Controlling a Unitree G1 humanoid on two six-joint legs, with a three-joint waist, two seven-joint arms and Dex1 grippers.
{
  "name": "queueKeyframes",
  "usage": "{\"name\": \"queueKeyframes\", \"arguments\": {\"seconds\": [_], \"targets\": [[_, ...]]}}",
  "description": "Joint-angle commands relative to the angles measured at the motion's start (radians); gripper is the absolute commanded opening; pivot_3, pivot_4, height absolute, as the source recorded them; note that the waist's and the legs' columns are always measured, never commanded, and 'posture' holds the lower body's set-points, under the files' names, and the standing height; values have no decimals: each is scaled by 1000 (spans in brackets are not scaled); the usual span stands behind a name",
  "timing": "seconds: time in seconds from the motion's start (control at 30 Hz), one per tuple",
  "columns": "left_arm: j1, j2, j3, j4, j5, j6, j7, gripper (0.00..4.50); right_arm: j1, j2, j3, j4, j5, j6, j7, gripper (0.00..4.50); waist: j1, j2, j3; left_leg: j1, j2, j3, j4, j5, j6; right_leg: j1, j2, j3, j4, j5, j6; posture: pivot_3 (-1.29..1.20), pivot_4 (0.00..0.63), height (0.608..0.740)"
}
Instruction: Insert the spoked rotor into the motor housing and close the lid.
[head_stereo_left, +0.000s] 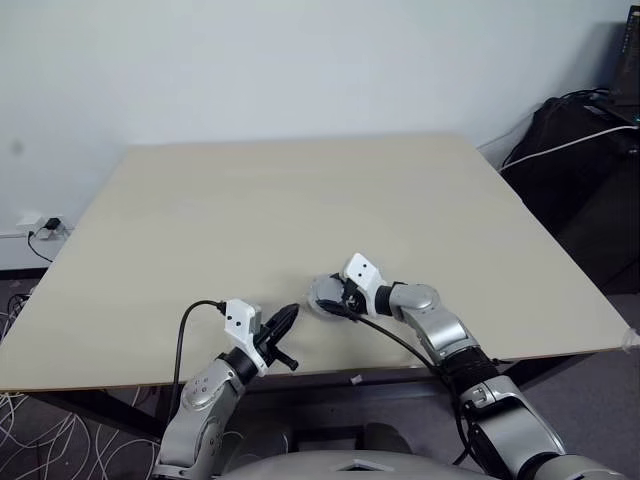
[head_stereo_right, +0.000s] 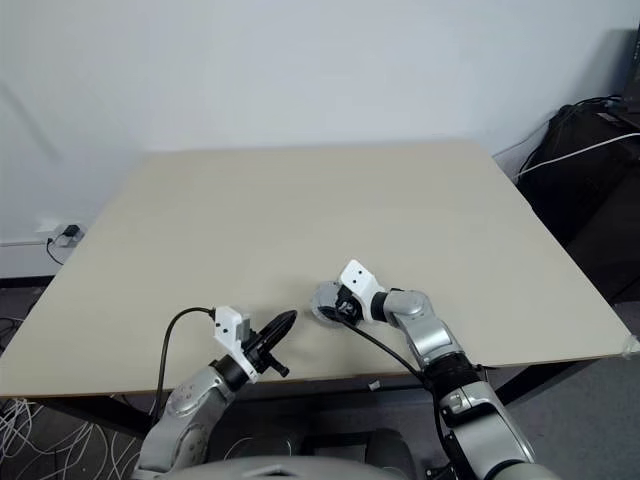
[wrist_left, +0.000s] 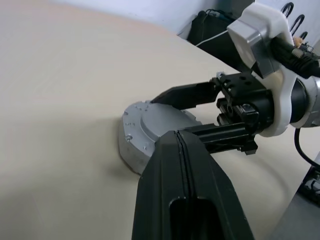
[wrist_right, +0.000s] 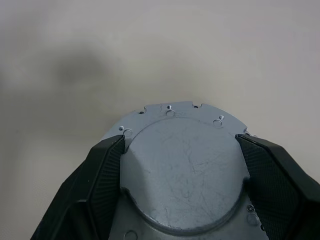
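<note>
Right tool clamped around lid's raised centre on motor housing; left tool closed, empty, just beside.

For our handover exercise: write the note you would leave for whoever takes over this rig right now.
Left gripper: shut, empty, hovering at the near table edge.
Right gripper: fingers straddle the raised round centre of the dull grey metal lid, seemingly gripping it.
The lid lies flat on the motor housing on the beige table, near its front edge; what is inside the housing is hidden.
Right: confirm the lid is seated, then release.
</note>
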Motion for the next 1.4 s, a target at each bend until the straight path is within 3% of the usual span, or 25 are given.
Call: {"name": "queueKeyframes", "arguments": {"seconds": [0.03, 0.3, 0.4, 0.5, 0.63, 1.03, 1.4], "targets": [[-15, 0, 6, -16, -10, -17, -10, 0, 9, -24, 11, -1, -32, 21, -1, 3247, 0, 0, 0, 0, 0, 0, 0, 0, 0, 0, 0, 0, 0, 0, 0, 0, 0, 740], [-15, -1, 5, -13, -1, -13, -4, 0, 3, -40, 23, -6, -23, 78, 44, 3247, 8, 0, 0, 0, -1, 0, 0, 0, 1, 0, 0, 0, 0, 0, 0, 0, 0, 740], [-48, -27, 47, 3, 21, 26, 101, 0, 2, -39, 23, -11, -22, 87, 41, 3247, 10, 0, -1, 0, -1, -1, -1, 0, 1, 0, 0, 0, -1, 0, -1, 0, 0, 740], [-129, -53, 122, 40, 31, 117, 251, 0, 3, -36, 24, -13, -22, 93, 36, 3247, 13, -1, -1, 0, -1, -1, 0, 0, 1, 1, 0, 0, 0, 0, 0, 0, 0, 740], [-265, -33, 164, 39, 37, 404, 389, 0, 6, -36, 25, -16, -21, 97, 33, 3247, 11, -2, -2, 0, -1, -3, 0, 1, 0, 1, 0, -1, 0, 0, 0, 0, 0, 740], [-555, -35, 202, 183, -213, 879, 211, 0, 18, -29, 24, -46, -16, 117, 21, 3247, 4, -5, -3, 0, -2, -4, -1, 3, 4, 1, 0, -1, 0, 0, 0, 0, 0, 740], [-632, -14, 192, 277, -193, 980, 197, 0, 23, -25, 27, -66, -11, 132, 22, 3247, 2, -6, -3, 0, -2, -4, -2, 4, -1, 0, 0, -1, -1, 0, 0, 0, 0, 740]]}}
